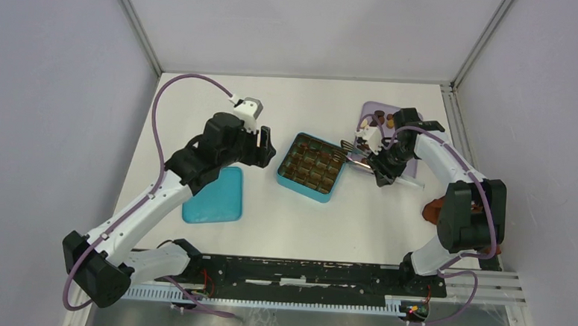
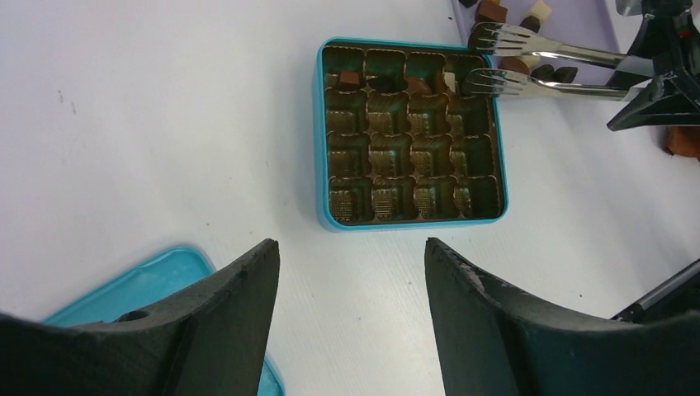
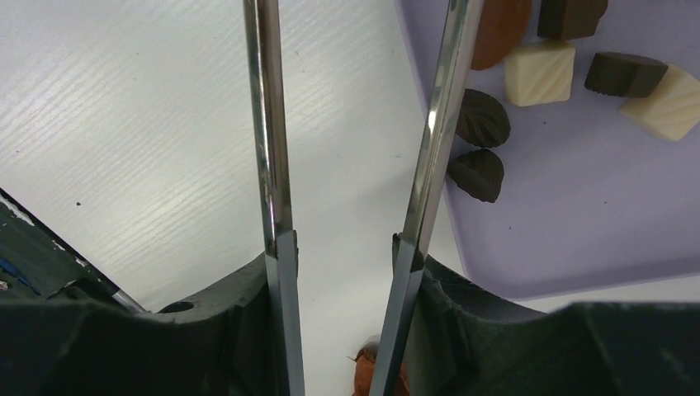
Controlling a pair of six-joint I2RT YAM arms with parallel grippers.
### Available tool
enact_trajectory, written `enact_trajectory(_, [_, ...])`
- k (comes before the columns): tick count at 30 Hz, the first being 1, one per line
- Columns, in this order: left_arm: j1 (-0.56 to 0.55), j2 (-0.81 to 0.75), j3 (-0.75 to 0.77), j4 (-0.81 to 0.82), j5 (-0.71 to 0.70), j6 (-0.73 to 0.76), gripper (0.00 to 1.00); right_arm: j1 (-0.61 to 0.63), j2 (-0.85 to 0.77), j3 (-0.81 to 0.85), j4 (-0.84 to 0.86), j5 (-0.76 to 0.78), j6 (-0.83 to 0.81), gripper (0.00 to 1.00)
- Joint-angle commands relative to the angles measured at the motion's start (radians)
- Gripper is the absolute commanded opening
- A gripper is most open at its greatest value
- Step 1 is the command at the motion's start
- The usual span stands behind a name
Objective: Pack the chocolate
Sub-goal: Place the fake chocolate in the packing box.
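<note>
The teal box sits mid-table with a brown cell tray inside. Its far row holds a few chocolate pieces, brown, dark and cream. More chocolate lies on the purple tray. My right gripper is part open, holding the metal tongs. The tong arms stand apart, with their tips over the box's far right corner and nothing between them. My left gripper is open and empty, just left of the box; in the left wrist view it hovers over bare table.
The teal lid lies flat to the left of the box, under my left arm. A reddish-brown cloth lies by the right arm, and also shows in the right wrist view. Walls enclose the table on three sides.
</note>
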Motion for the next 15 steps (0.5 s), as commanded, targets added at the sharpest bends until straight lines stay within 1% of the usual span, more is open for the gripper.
enact_trajectory(1, [0.004,-0.035,-0.008,0.055,0.055,-0.022,0.71,0.006,-0.005,0.058,-0.006,-0.055,0.010,0.49])
enact_trajectory(4, [0.003,-0.054,-0.011,0.075,0.078,-0.034,0.74,0.001,-0.021,0.105,-0.018,-0.096,0.027,0.46])
enact_trajectory(6, [0.012,-0.067,-0.010,0.096,0.105,-0.041,0.81,-0.012,-0.031,0.144,-0.024,-0.140,0.046,0.46])
enact_trajectory(8, [0.039,-0.073,-0.005,0.121,0.163,-0.050,0.88,-0.036,-0.040,0.177,-0.021,-0.184,0.068,0.45])
enact_trajectory(11, [0.138,-0.070,0.000,0.180,0.317,-0.084,0.98,-0.099,-0.046,0.200,-0.002,-0.231,0.094,0.45])
enact_trajectory(12, [0.191,-0.065,-0.003,0.209,0.392,-0.102,1.00,-0.118,-0.047,0.203,-0.002,-0.248,0.096,0.45])
enact_trajectory(14, [0.295,-0.043,-0.003,0.252,0.571,-0.138,1.00,-0.197,-0.054,0.203,0.000,-0.256,0.094,0.45])
enact_trajectory(15, [0.342,-0.024,0.003,0.259,0.635,-0.149,1.00,-0.229,-0.061,0.195,0.009,-0.250,0.092,0.45])
